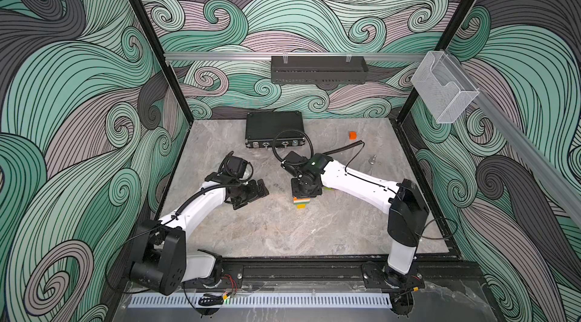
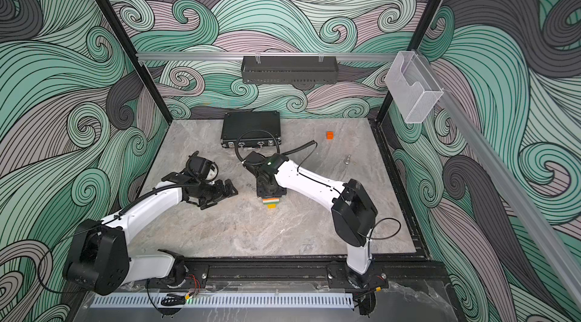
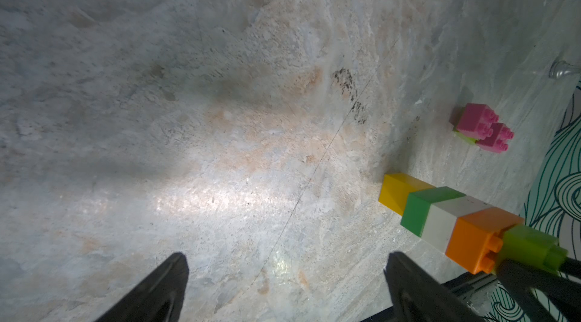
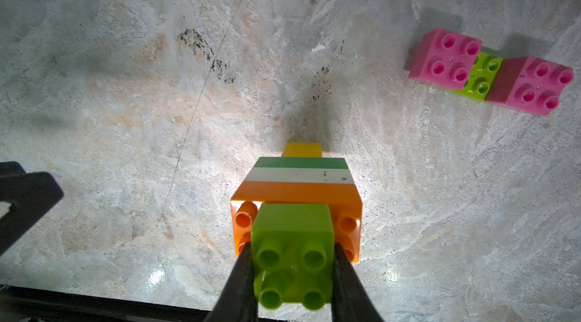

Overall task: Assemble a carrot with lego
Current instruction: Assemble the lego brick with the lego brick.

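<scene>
The carrot is a stack of lego bricks: yellow tip, then dark green, white, orange and a lime brick. My right gripper is shut on the lime brick and holds the stack yellow tip down at the tabletop. I cannot tell whether the tip touches. Two pink bricks on an oblong lime brick lie on the table beside it. My left gripper stands open to the stack's left, with nothing between its fingers.
A lone orange cube sits at the back right. A black briefcase lies against the back wall. A small metal piece stands right of the right arm.
</scene>
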`<state>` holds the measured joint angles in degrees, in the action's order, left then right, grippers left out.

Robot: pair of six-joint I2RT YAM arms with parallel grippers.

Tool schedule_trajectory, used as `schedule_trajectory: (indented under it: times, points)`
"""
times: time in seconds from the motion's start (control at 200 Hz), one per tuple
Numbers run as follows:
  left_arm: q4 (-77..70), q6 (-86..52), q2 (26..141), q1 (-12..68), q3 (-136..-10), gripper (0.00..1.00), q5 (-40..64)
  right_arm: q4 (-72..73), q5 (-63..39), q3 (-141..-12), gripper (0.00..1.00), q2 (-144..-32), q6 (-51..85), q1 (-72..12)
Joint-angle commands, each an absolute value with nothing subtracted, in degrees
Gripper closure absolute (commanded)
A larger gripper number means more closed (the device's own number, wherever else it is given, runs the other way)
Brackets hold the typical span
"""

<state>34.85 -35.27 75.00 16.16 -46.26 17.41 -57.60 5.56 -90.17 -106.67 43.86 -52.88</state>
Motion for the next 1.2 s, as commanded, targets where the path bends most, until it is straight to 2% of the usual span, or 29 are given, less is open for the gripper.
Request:
schedule_trajectory:
  times: [0.0,0.445,1.196]
  points:
    - [34.82,-34.8,74.86,15.74,-46.31,0.01,17.99,-60.28,4.45,-90.04,0.82,-110.0,42.59,-53.24]
    - [34.81,-34.82,74.81,15.82,-46.35,0.01,17.96,-60.2,3.05,-86.59,0.82,-112.34,42.28,-54.32]
    - [35.12,-34.67,75.15,15.68,-46.83,0.01,17.41,-60.15,4.56,-92.01,0.57,-108.33,41.23,-54.14]
